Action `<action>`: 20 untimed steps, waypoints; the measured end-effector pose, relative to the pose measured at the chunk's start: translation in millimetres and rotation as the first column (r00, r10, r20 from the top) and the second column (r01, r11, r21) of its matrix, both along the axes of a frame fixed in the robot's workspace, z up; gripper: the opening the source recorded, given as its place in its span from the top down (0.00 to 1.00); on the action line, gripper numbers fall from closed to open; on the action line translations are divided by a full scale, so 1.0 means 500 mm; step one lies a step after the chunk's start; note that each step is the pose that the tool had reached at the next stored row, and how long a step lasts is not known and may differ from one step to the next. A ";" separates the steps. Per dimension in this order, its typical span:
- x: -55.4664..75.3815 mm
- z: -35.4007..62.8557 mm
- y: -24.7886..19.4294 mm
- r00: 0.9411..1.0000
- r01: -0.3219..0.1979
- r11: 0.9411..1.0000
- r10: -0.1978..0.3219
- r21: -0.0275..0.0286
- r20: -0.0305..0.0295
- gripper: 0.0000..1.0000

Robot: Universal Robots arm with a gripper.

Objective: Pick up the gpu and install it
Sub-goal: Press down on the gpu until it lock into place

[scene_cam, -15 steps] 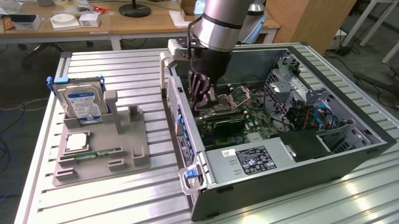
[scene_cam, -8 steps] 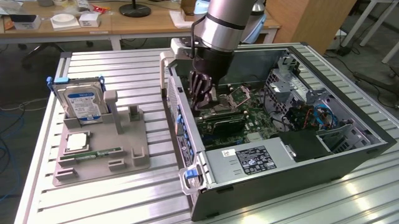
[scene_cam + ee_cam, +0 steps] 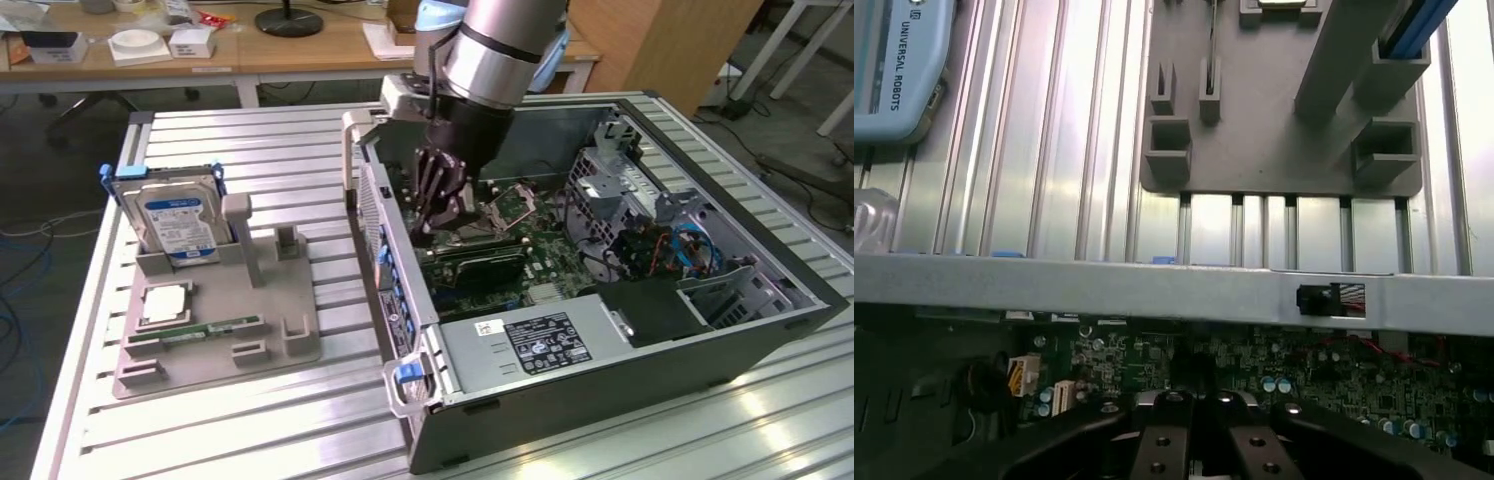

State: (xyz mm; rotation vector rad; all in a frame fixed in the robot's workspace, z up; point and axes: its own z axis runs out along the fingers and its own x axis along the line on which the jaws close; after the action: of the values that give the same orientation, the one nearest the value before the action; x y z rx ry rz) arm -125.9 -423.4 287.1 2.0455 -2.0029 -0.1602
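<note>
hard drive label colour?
Blue and white, on the hard drive; clearest in the exterior view.

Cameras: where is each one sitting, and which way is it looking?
Exterior view: sits above the metal table, looking down at the open computer case, the grey tray and the arm's claw.
Wrist view: rides on the arm, looking past the claw over the case wall toward the tray.
Shared: claw, circuit board, tray, table.
</note>
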 end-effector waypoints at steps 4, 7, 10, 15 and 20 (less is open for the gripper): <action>0.007 0.007 -0.0001 0.999 0.000 1.000 0.000 0.000 -0.053 0.90; 0.009 0.008 -0.0001 0.998 0.000 1.000 0.000 0.000 -0.067 0.90; 0.009 0.008 0.0000 0.998 0.000 1.000 0.000 0.000 -0.068 0.90; 0.009 0.002 0.0001 0.998 0.000 1.000 0.000 0.000 -0.068 0.90; 0.008 -0.004 0.0001 0.997 0.000 1.000 0.000 0.000 -0.071 0.90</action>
State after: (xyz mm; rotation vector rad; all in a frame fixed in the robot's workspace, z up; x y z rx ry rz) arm -121.6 -423.4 285.3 2.0107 -1.9607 -0.2295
